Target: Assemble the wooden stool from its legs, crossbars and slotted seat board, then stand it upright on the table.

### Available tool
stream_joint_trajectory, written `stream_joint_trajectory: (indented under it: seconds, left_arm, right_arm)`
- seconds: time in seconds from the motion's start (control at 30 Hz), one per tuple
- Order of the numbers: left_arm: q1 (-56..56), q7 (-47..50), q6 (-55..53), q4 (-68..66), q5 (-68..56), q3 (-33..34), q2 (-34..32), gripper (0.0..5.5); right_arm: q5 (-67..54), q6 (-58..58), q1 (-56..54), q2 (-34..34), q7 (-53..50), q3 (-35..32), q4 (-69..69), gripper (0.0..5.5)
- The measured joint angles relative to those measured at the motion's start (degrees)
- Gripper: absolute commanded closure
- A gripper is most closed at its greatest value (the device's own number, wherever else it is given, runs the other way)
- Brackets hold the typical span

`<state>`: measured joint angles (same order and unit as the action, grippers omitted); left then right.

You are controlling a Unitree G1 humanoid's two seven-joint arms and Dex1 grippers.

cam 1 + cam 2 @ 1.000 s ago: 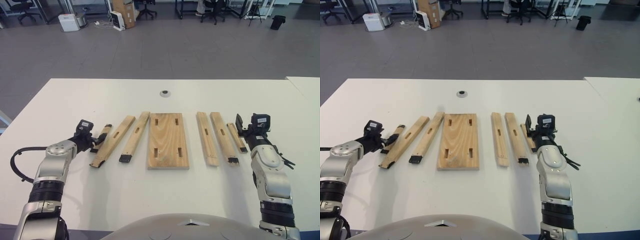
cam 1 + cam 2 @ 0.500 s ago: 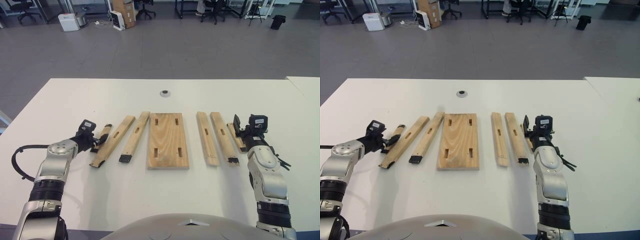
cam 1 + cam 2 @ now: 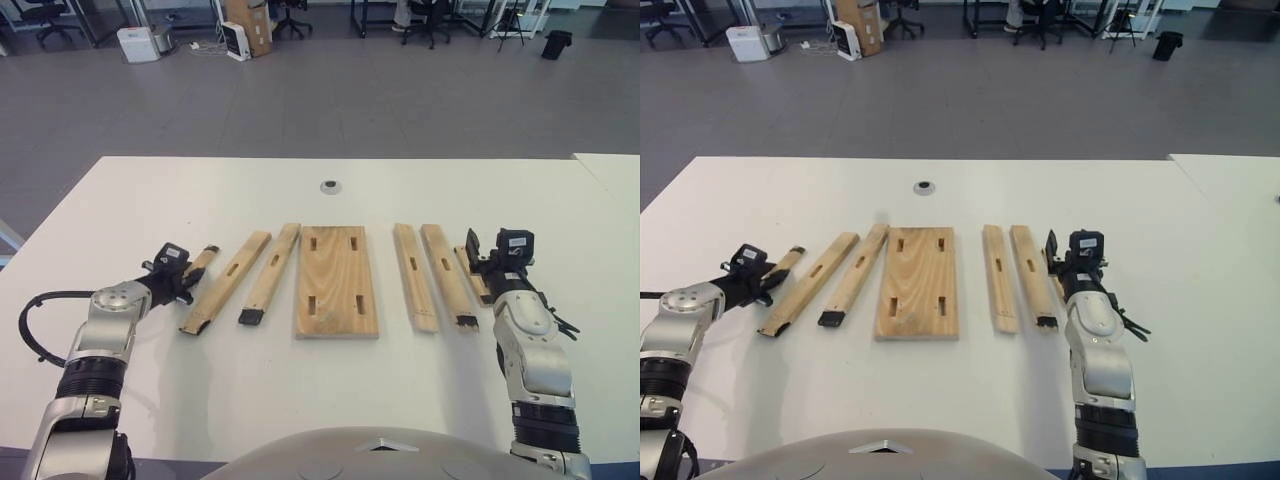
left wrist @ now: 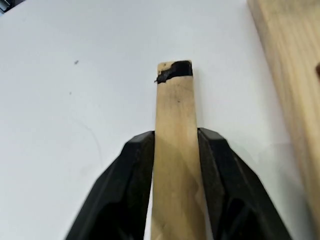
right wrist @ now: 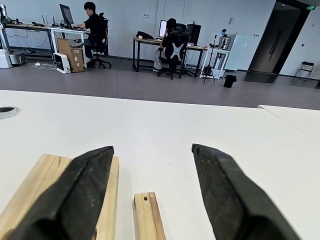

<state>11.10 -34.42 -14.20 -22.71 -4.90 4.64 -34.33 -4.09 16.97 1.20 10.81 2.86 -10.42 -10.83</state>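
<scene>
- The left gripper (image 4: 175, 144) was clenched on the left crossbar (image 4: 173, 100), one finger (image 4: 131, 175) pressed against each long side of it. This was at the far left of the row of parts on the table (image 3: 300, 385).
- That crossbar lay flat, its black-tipped end pointing away from the gripper.
- Just beside it lay the first leg (image 3: 226, 281), angled, with a black tip at its near end.
- The second leg (image 3: 270, 272) lay next, at the same angle and also black at the near end.
- The board (image 3: 336, 279) lay flat in the middle of the row, its four slots facing up.
- A small round grommet (image 3: 329, 186) sat in the table beyond the board, well apart from it.
- The third leg (image 3: 414, 276) and fourth leg (image 3: 447, 272) lay side by side to the right of the board.
- The right crossbar (image 5: 149, 215) lay flat just beside the fourth leg.
- The right gripper (image 5: 152, 150) was released, its fingers (image 5: 90, 185) spread wide on either side of the right crossbar. Whether they touched the wood I could not tell.
</scene>
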Motion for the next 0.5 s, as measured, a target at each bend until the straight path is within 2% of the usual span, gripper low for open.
stream_joint_trajectory:
  seconds: [0.13, 0.23, 0.3, 0.4, 0.5]
  left_arm:
    - [7.03, 1.66, 5.8, 0.31, -1.37, 1.62, 2.14, 4.21]
    - [11.72, 1.53, 9.47, 0.62, -2.55, 2.7, 2.93, 4.21]
    - [15.4, -0.39, 13.69, 4.57, -6.0, 2.32, 6.64, 4.21]
    - [16.52, -1.28, 14.55, 12.65, -13.65, 2.06, 14.42, 4.21]
    - [15.61, -1.82, 14.61, 18.48, -17.47, 0.29, 18.85, 4.21]
  right_arm:
    - [-2.92, 2.44, -3.85, -0.13, 0.32, -1.26, -1.84, 2.58]
    - [-12.22, 8.02, -7.5, -2.27, 0.66, -3.93, -6.33, 2.58]
    - [-21.29, 13.86, -13.65, -4.69, 1.76, -3.84, -10.76, 2.58]
    - [-27.51, 20.87, -20.62, -4.96, 3.27, 0.47, -13.82, 2.58]
    - [-34.2, 24.93, -25.66, -7.47, 2.9, 1.68, -15.32, 2.58]
